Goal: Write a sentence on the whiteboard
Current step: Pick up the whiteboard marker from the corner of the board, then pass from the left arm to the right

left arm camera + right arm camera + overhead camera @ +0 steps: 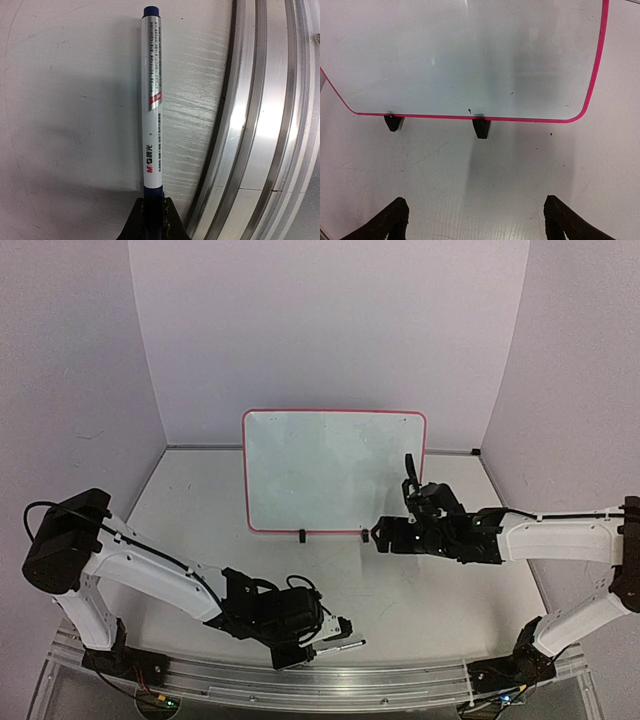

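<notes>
While the whiteboard (335,470) is being shown blank close ahead of the spread right claw (480,220), the marker (151,100) is being pinched by one end in the tightly closed left claw (152,205), its length pointing straight ahead; all writing is being judged undone.

The white left arm (150,568) bends low and forward, its black left gripper (152,217) pinched tight on one end of a white-and-blue marker pen (151,100). The white right arm (560,537) stretches out sideways, its black right gripper (475,220) spread wide, holding nothing.
</notes>
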